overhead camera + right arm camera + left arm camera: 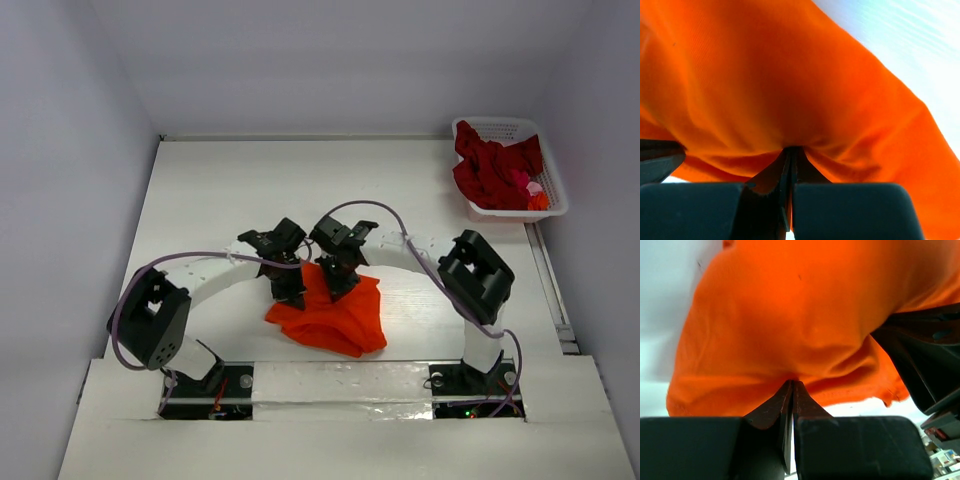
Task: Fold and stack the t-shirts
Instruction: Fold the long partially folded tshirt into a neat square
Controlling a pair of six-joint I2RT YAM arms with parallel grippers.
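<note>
The soft bright orange t-shirt (340,318) lies bunched in the near middle of the white counter (220,200). The left pincer (792,384) and the right pincer (790,149) each pinch its cloth tight. Each bite looks small, I think, so the cloth could slip out when lifted.

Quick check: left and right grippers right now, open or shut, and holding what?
The left gripper is shut, pinching the orange t-shirt.
The right gripper is shut, pinching the same orange t-shirt.

Top camera looks down from behind; wrist cameras closely face the orange t-shirt (335,315).
</note>
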